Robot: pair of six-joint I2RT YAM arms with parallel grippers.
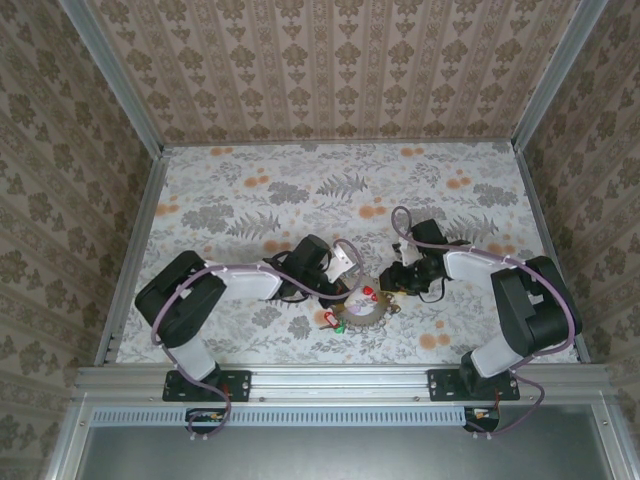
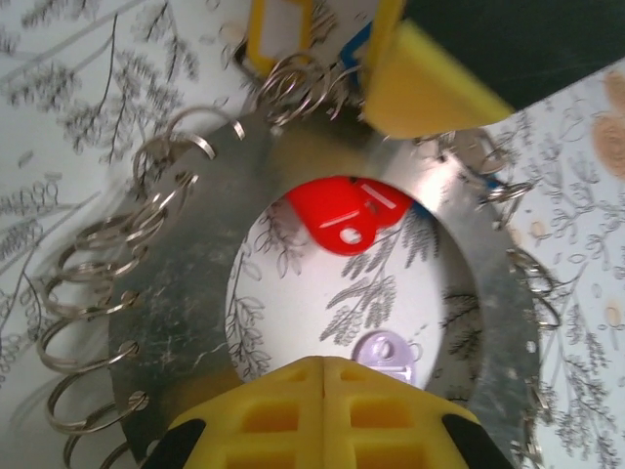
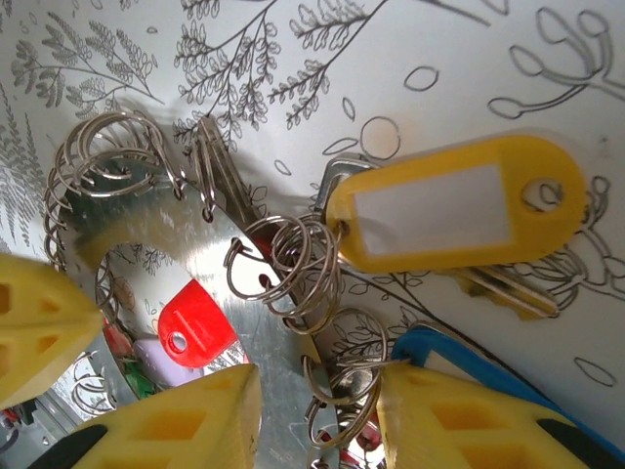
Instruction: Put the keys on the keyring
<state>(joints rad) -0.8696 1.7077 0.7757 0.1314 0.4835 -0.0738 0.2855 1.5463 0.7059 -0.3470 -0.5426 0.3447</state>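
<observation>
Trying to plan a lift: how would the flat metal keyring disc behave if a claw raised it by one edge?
The keyring looks like rigid sheet metal, so it would probably stay flat, not sag. Its split rings and the yellow tag look loosely threaded, so they would likely swing and tangle. The shiny surface may slip in a grip.

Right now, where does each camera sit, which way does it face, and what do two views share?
Top external: above and behind the bases, looking down on the floral table; left arm and right arm meet over the keyring.
Left wrist: on the left arm, looking down through the keyring's opening; left gripper, fingers together, at the bottom edge.
Right wrist: on the right arm, looking down at the keyring's rim and a yellow tag; right gripper, fingers apart, at the bottom.
Shared: both wrist views show the red tag.
</observation>
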